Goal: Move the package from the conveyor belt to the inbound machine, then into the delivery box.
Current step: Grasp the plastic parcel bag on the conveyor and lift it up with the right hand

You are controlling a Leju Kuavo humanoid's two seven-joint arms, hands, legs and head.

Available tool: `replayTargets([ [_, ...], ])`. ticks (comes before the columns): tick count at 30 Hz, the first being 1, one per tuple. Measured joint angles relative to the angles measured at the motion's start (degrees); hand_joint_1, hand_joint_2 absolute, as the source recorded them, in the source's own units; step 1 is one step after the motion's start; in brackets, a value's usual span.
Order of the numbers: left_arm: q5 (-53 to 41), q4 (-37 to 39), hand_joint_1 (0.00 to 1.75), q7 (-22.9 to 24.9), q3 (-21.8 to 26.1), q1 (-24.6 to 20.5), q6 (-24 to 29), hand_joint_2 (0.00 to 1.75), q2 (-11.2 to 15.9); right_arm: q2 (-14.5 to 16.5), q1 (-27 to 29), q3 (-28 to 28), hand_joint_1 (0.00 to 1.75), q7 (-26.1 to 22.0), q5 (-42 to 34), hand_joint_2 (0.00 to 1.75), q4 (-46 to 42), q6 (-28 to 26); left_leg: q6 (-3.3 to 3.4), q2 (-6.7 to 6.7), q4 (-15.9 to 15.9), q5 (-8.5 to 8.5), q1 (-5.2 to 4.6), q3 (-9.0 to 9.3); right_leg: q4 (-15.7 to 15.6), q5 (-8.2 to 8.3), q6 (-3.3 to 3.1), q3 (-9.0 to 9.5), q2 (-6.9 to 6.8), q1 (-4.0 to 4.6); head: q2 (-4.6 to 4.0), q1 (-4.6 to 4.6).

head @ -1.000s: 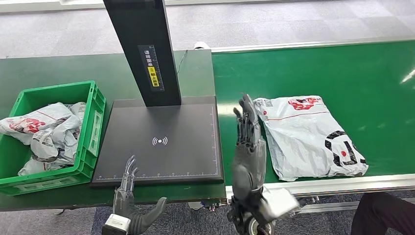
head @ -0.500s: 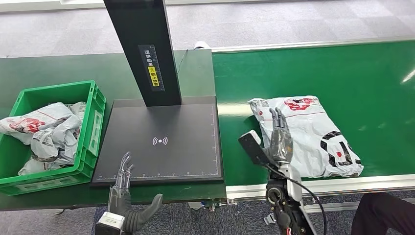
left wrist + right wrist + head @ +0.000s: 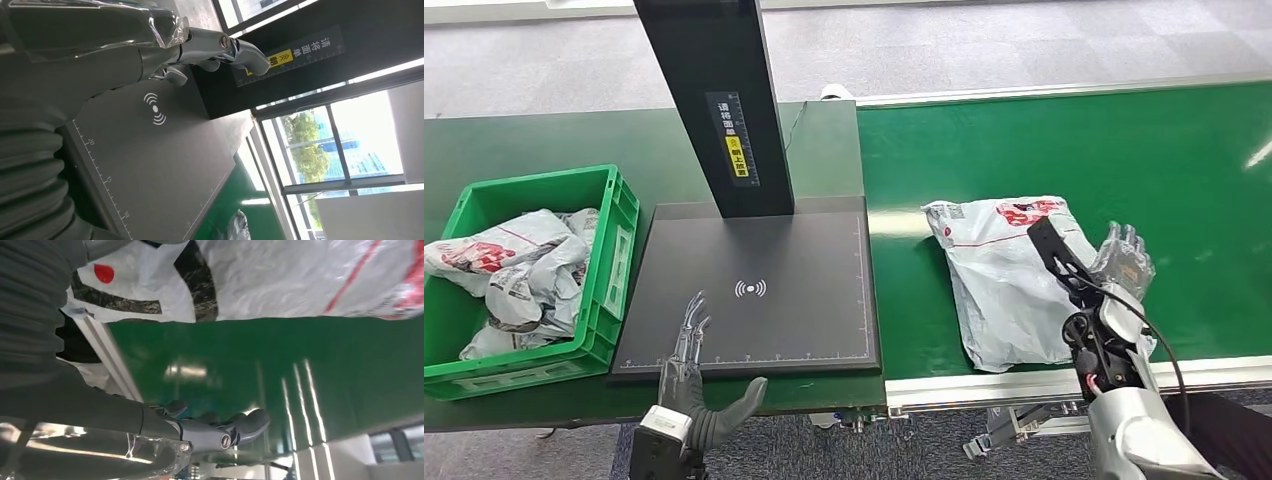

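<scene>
A white plastic package with red and black print lies flat on the green conveyor belt. My right hand hovers over the package's right side with fingers spread, holding nothing. In the right wrist view, its fingers stretch above the belt beside the package. The inbound machine's black scan plate lies left of the belt, under a black column. My left hand is open at the plate's near edge. The left wrist view has its fingers over the plate.
A green crate holding several white packages stands left of the scan plate. The belt's metal front rail runs along the near edge. A dark shape sits at the lower right, beyond the rail.
My right hand swung right, from the belt's left end to above the package's right side. The package drifted slightly left on the belt. My left hand barely moved.
</scene>
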Motion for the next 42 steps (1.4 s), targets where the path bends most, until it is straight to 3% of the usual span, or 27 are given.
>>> replayTargets([
  [3, 0.53, 0.74, 0.00, -0.15, 0.01, -0.50, -0.50, 1.75, -0.03, -1.95, -1.71, -2.22, 0.00, 1.15, 0.01, 1.75, 3.47, 4.70, 0.00, -0.03, 0.00, 0.00, 0.00, -0.03, 0.00, -0.01, 0.00, -0.03, -0.04, 0.00, 0.00, 0.00],
  [9, 1.37, 3.58, 0.00, -1.15, 0.08, -2.56, -1.18, 1.75, -0.03, -4.08, -1.99, -7.36, 0.00, -4.28, -2.00, 1.75, 8.09, 14.39, 0.00, 0.01, 0.00, 0.00, 0.00, -0.02, 0.00, 0.00, 0.00, -0.01, -0.01, 0.00, 0.00, -0.02],
  [16, 1.45, 5.55, 0.00, -1.71, 0.18, -3.57, -1.03, 1.75, -0.02, -3.69, -1.80, -9.66, 0.00, -8.59, -2.57, 1.75, 10.13, 15.31, 0.00, 0.01, -0.01, 0.00, 0.00, -0.03, 0.00, 0.00, 0.00, 0.00, -0.01, 0.00, 0.00, -0.01],
  [17, 1.45, 5.70, 0.00, -1.74, 0.22, -3.60, -0.99, 1.75, -0.02, -3.50, -1.80, -9.87, 0.17, -9.79, -2.86, 1.75, 10.28, 15.45, 0.00, 0.01, -0.01, 0.00, 0.00, -0.03, 0.00, 0.00, 0.00, 0.00, -0.01, 0.00, 0.00, -0.01],
  [20, 1.45, 6.15, 0.00, -1.77, 0.41, -3.68, -0.94, 1.75, -0.02, -2.73, -1.70, -10.38, 1.48, -13.04, -3.47, 1.75, 10.70, 16.33, 0.00, 0.01, -0.01, 0.00, 0.00, -0.02, 0.00, 0.00, 0.00, -0.01, -0.01, 0.00, 0.00, -0.01],
  [21, 1.46, 6.30, 0.00, -1.77, 0.46, -3.71, -0.94, 1.75, -0.03, -2.47, -1.61, -10.48, 1.75, -13.70, -3.47, 1.75, 10.85, 16.64, 0.00, 0.00, -0.01, 0.00, 0.00, -0.02, 0.00, 0.00, 0.00, -0.01, -0.01, 0.00, 0.00, -0.01],
  [34, 1.45, 7.52, 0.00, -1.82, 0.49, -4.26, -0.94, 1.75, -0.03, -0.34, -1.79, -10.57, 1.75, -15.07, -2.74, 1.75, 11.69, 17.38, 0.00, 0.00, -0.01, 0.00, 0.00, -0.02, 0.00, 0.00, 0.00, 0.01, -0.01, 0.00, 0.00, -0.01],
  [36, 1.46, 7.63, 0.00, -1.85, 0.49, -4.35, -0.94, 1.75, -0.03, -0.01, -2.01, -10.70, 1.75, -16.45, -3.63, 1.75, 11.68, 15.12, 0.00, 0.00, -0.01, 0.00, 0.00, -0.03, 0.01, 0.00, 0.00, 0.02, -0.01, 0.00, 0.00, -0.01],
  [42, 1.78, 7.73, 0.00, -2.71, 0.60, -3.69, -0.32, 1.75, -0.03, 1.74, -3.52, -14.73, 1.75, -26.15, -11.50, 1.75, 10.48, -0.52, 0.00, 0.00, -0.01, 0.01, 0.00, -0.04, 0.01, 0.00, 0.00, 0.01, -0.02, 0.00, 0.00, 0.00],
])
